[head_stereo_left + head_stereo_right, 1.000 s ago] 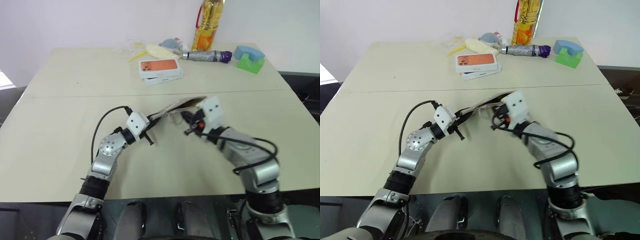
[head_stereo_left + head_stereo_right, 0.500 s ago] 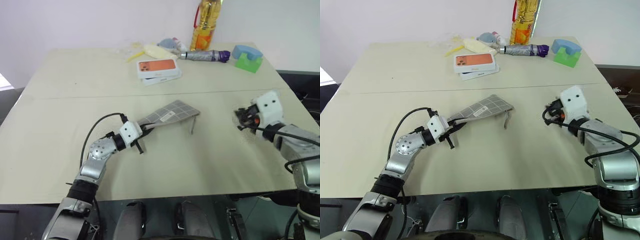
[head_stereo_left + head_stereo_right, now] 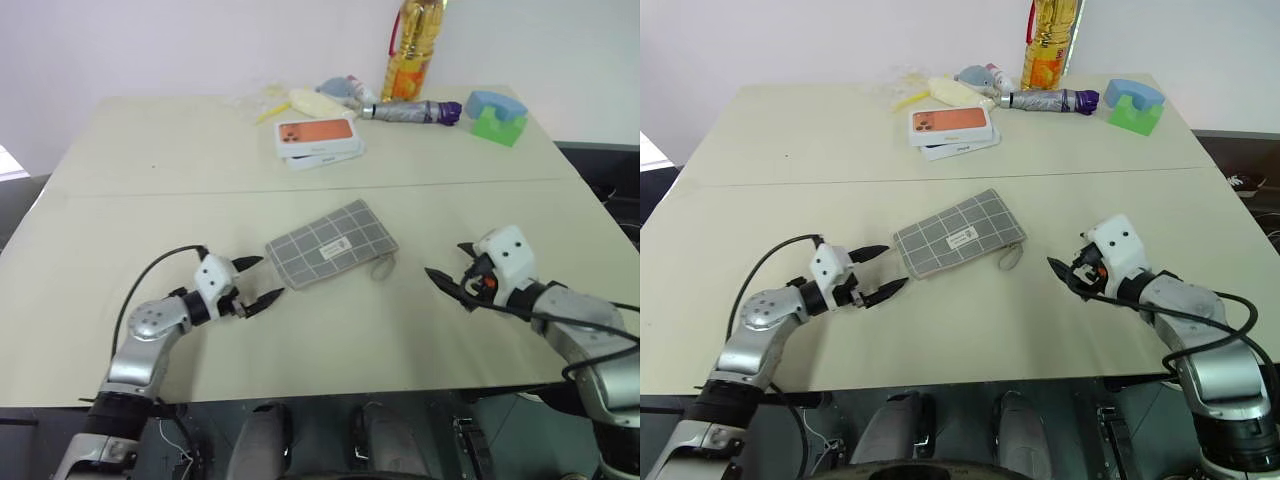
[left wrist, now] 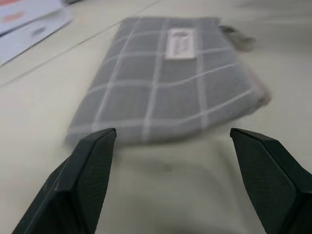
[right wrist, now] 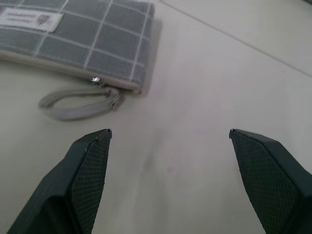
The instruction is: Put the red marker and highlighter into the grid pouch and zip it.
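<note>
The grid pouch [image 3: 332, 244] lies flat on the table's middle, label up, its grey loop strap [image 5: 78, 105] resting beside one corner. My left gripper [image 3: 270, 278] sits just off the pouch's left end, open, with nothing between its fingers [image 4: 92, 165]. My right gripper [image 3: 445, 280] hangs low over the table to the right of the pouch, a short gap away, also open and empty. The pouch's zipper edge [image 5: 73, 70] looks closed from the right wrist view. The red marker and the highlighter are out of view.
At the table's far side stand white boxes with an orange top [image 3: 320, 138], a folded grey umbrella [image 3: 412, 110], a yellow oil bottle [image 3: 412, 50], a blue and green block [image 3: 498, 115] and pale clutter [image 3: 300, 100]. A seam [image 3: 150, 190] crosses the tabletop.
Both grippers held the pouch raised; the right one let go first and swung right, then the left opened and drew back. The pouch now lies flat on the table.
</note>
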